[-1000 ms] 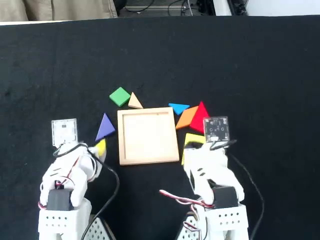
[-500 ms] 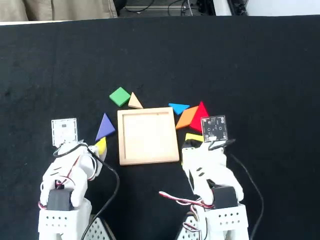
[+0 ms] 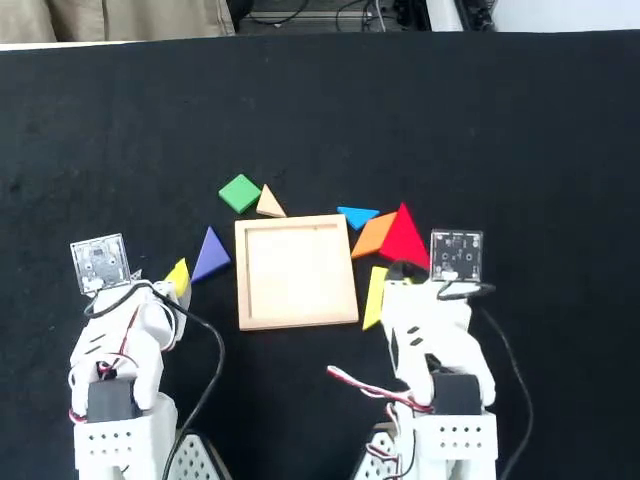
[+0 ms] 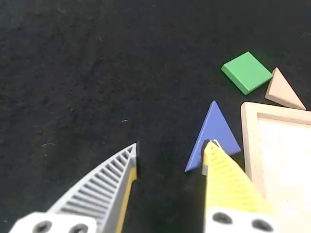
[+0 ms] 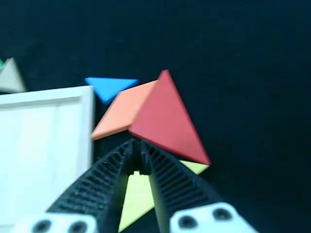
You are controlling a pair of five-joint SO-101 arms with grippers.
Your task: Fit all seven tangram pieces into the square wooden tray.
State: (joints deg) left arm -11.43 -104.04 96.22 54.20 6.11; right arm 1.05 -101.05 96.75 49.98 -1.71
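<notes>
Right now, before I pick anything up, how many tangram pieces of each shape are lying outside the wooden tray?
Triangles: 5 (red triangle, yellow triangle partly under an arm, indigo triangle, light blue triangle, pale wooden triangle)
Squares: 1 (green square)
Parallelograms: 1 (orange parallelogram)
Total: 7, none yet inside the square wooden tray

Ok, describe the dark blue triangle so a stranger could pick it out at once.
Start at the square wooden tray mid-table. Just off its left edge lies the dark blue triangle. It is darker and larger than the sky-blue triangle by the tray's far right corner, and it touches no other piece.
</notes>
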